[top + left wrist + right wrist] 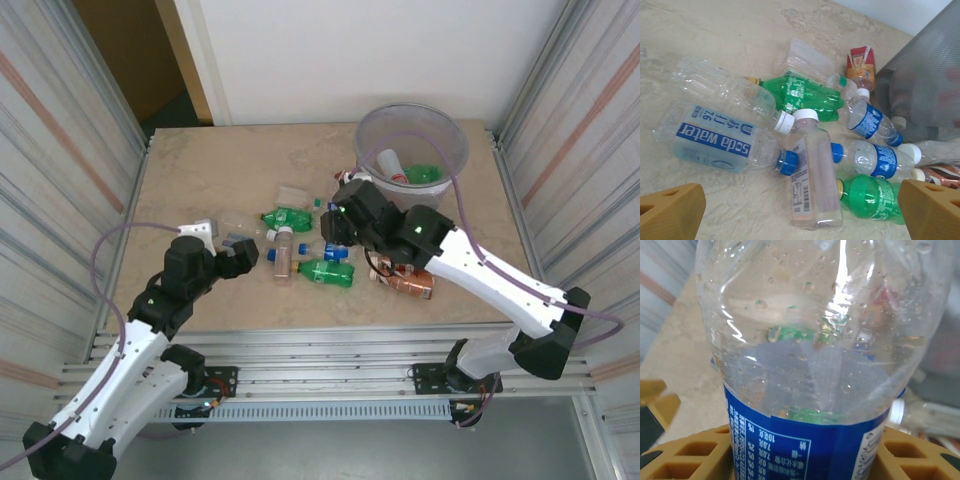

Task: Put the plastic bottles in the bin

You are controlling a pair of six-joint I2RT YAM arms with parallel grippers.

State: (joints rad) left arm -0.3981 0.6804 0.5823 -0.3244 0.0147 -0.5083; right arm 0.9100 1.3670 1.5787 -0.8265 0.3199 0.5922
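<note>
Right gripper (pixel 336 228) sits mid-frame in the top view, just below and left of the bin (pixel 372 135), which stands at the upper right of the table (pixel 200 170). Right wrist view: its tan pads (pixel 687 455) close from both sides on a clear blue-labelled bottle (pixel 810 355), at the label band, with droplets on the bottle wall. This bottle is off the table. Bin holds a green bottle (pixel 425 173) and a pale one (pixel 388 160). A brown-labelled bottle (pixel 410 283) lies just beside the right arm, lower centre-right. Left gripper (pixel 243 252) is centre-left in the top view, jaws spread wide, holding nothing. Left wrist view: tan fingertips (pixel 670 212) in the two bottom corners, apart from all bottles. Between them lies a pinkish bottle (pixel 812 175) with a white cap. To its left is a soda-water bottle (pixel 715 142), its blue cap touching the pinkish one. Above these lie a clear unlabelled bottle (pixel 727 90) and a green bottle on the table (pixel 805 95). Right of centre is a blue-labelled pair (pixel 867 122), and at the bottom a second green one (pixel 872 197). A red-and-orange-labelled bottle (pixel 861 62) lies at the top, just beside the bin's grey wall.
</note>
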